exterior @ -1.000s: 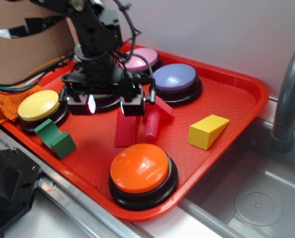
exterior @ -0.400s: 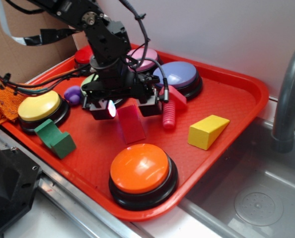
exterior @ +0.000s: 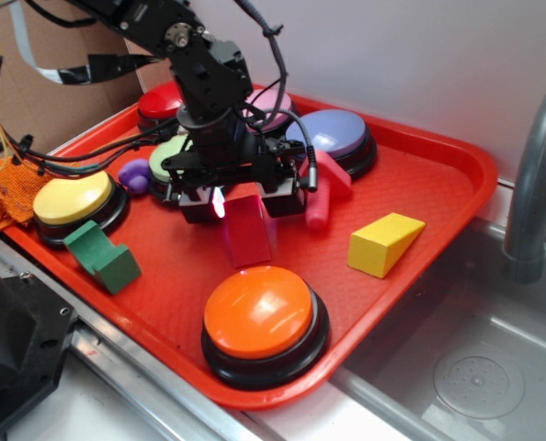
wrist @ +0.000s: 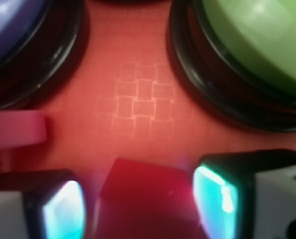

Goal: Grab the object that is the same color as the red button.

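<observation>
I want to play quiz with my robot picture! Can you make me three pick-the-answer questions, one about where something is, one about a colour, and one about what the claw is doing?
1. Where is the red block?
A. Between the gripper fingers
B. On the orange button
C. Beside the green block

2. What colour is the wedge nearest the tray's right side?
A. Blue
B. Yellow
C. Green

3. Is the gripper touching the red button?
A. Yes, pressing it
B. Yes, lifting it
C. No, it is apart

Answers: 1 A, the wrist view shows the block between both fingers. 2 B, it is plainly yellow. 3 C, the button sits at the tray's back, behind the arm.
</observation>
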Controlling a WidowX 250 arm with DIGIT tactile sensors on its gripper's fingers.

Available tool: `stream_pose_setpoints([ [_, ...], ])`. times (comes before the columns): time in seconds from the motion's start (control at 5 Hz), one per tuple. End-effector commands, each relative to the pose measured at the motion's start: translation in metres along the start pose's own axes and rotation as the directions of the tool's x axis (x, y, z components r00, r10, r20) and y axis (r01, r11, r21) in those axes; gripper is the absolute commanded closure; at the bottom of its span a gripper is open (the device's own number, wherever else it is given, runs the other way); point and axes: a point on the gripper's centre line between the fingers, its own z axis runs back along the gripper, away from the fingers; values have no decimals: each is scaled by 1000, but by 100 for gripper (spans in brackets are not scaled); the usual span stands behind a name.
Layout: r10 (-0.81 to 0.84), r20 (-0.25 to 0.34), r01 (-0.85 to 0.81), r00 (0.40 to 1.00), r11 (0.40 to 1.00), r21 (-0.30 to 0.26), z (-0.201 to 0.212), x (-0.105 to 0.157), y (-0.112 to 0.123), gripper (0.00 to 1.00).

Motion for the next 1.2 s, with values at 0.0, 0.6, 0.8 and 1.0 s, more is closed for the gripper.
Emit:
stream_pose_setpoints([
  [0.0,33,17,-34,999,999,24,12,1,3,100],
  [0.6,-437,-15,436,900,900,-23,104,22,16,100],
  [0.8,-558,46,560,828,828,-34,145,22,23,100],
  [1.0,-600,65,603,797,796,-49,164,23,29,100],
])
